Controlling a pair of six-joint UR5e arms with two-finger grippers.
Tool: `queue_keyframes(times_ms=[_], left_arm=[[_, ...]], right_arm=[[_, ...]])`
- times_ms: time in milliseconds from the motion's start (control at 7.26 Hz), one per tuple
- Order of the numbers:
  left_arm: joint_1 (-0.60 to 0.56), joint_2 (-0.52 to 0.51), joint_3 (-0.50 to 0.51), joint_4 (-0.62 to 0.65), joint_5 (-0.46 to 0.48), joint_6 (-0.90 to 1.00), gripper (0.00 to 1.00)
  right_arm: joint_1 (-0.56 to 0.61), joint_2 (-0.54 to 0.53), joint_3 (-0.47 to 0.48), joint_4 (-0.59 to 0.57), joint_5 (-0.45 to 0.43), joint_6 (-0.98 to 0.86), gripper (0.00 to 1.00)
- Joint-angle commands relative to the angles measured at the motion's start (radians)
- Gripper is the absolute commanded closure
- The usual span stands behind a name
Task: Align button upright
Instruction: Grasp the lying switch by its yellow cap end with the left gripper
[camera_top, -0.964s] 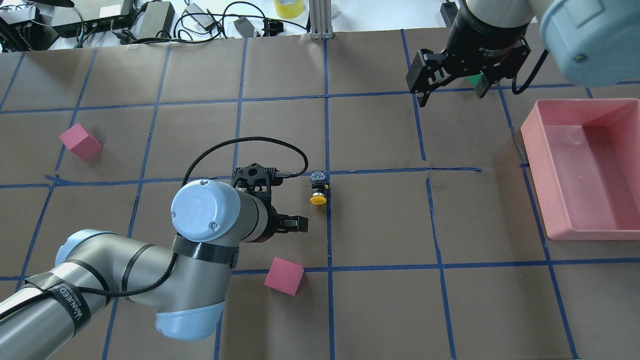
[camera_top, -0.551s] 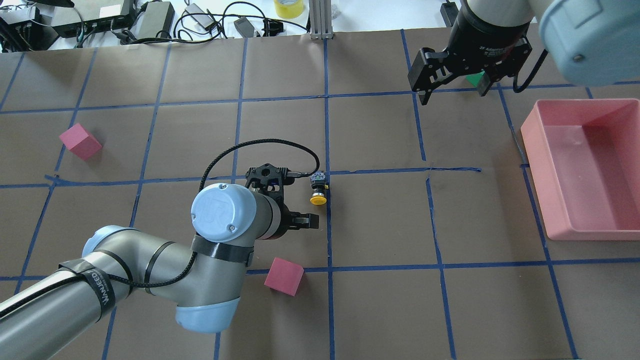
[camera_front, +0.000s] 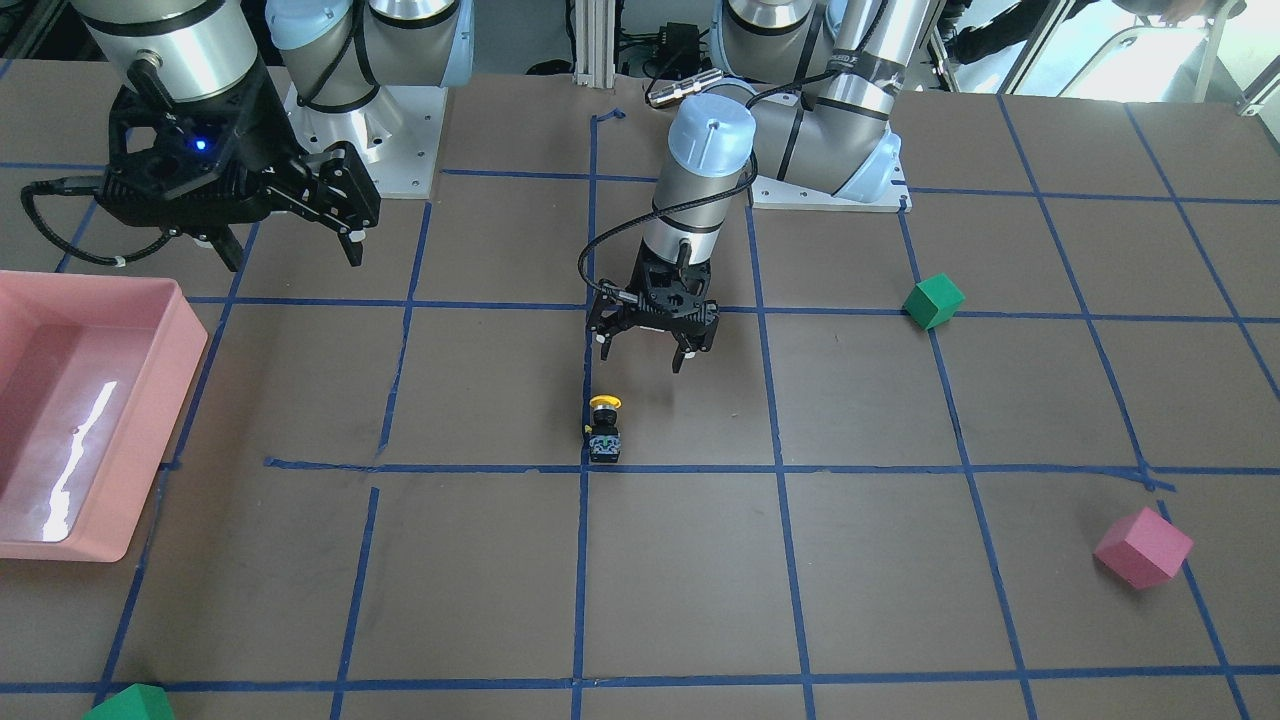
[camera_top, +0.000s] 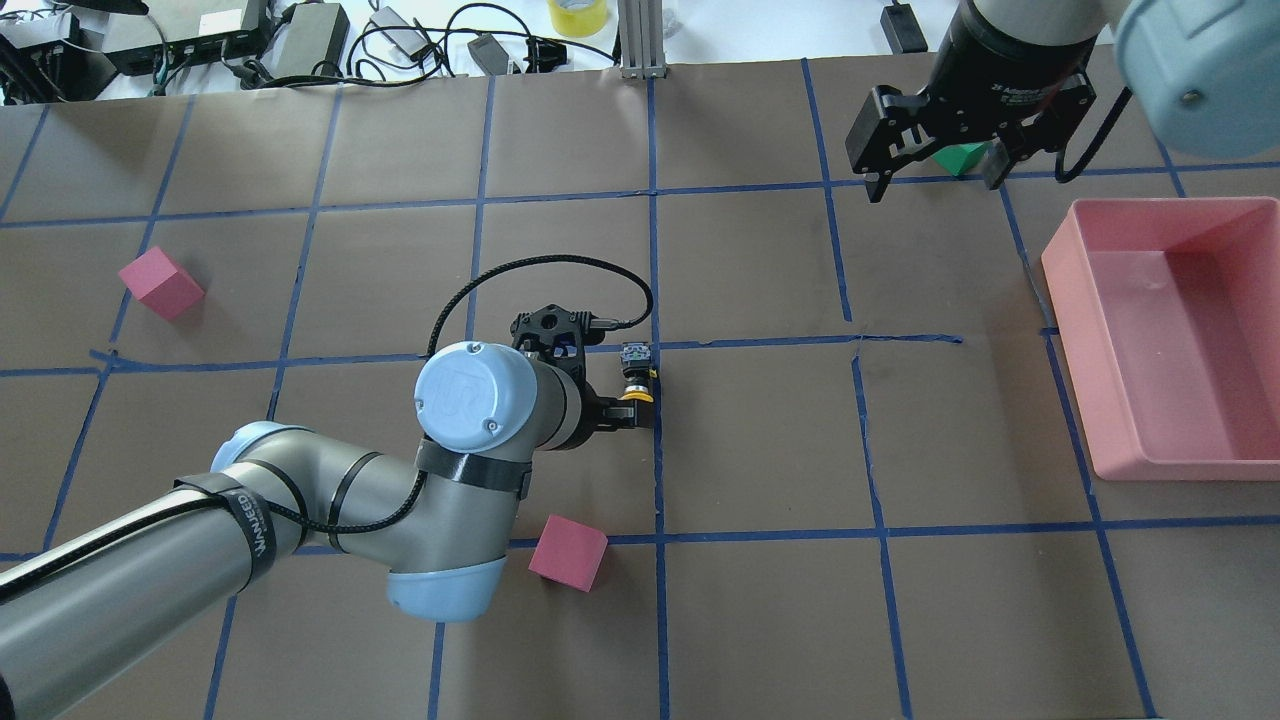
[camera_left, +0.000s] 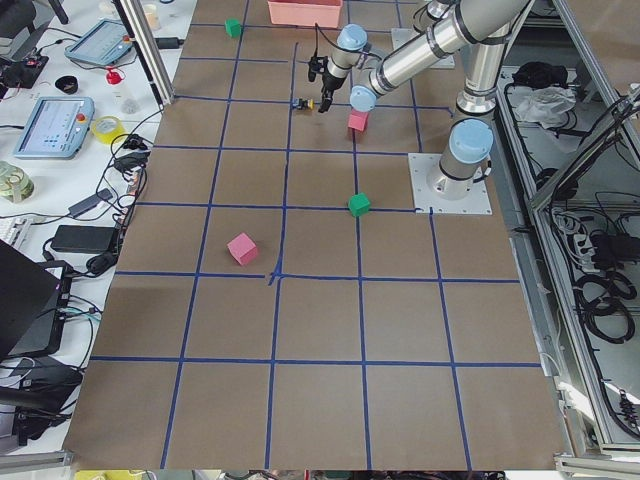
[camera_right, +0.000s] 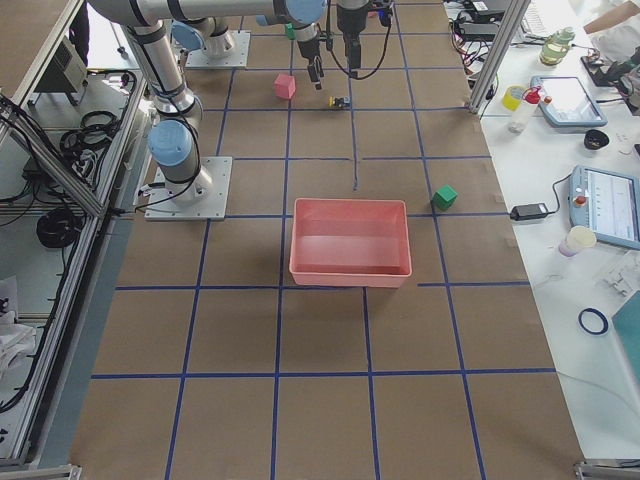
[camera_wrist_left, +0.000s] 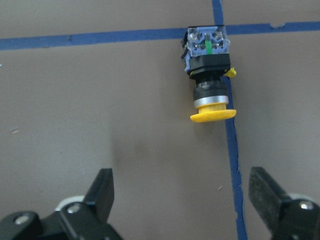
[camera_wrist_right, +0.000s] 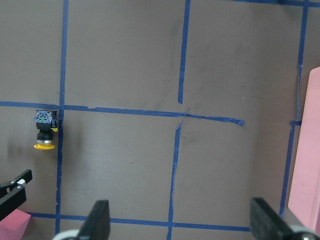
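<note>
The button (camera_top: 636, 375) lies on its side by a blue tape crossing. Its yellow cap points toward the robot and its terminal block points away. It also shows in the front view (camera_front: 603, 428), the left wrist view (camera_wrist_left: 209, 75) and the right wrist view (camera_wrist_right: 45, 131). My left gripper (camera_front: 642, 358) is open and empty, hovering just short of the cap. In the left wrist view (camera_wrist_left: 182, 195) the button lies ahead of the fingers, nearer the right one. My right gripper (camera_top: 935, 185) is open and empty, far off at the back right.
A pink bin (camera_top: 1065, 300) stands at the right edge. Pink cubes lie at the far left (camera_top: 160, 283) and under my left arm (camera_top: 568, 552). A green cube (camera_top: 960, 158) sits behind my right gripper, another (camera_front: 933, 301) near the left arm's base.
My left arm has moved right toward the button, its gripper now close to the yellow cap. My right gripper has shifted slightly right. The button has not moved.
</note>
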Motion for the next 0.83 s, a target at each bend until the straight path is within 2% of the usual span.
queue_keyframes(times_ms=[0, 275, 689], left_arm=[[-0.015, -0.07, 0.009, 0.065, 0.0, -0.013, 0.05], [-0.016, -0.108, 0.076, 0.065, -0.003, -0.013, 0.05], [-0.033, -0.159, 0.087, 0.093, 0.002, -0.019, 0.05]], right_arm=[[-0.002, 0.0, 0.001, 0.003, 0.002, 0.0, 0.0], [-0.002, 0.0, 0.001, 0.003, 0.002, 0.0, 0.0], [-0.002, 0.0, 0.001, 0.005, 0.001, 0.0, 0.0]])
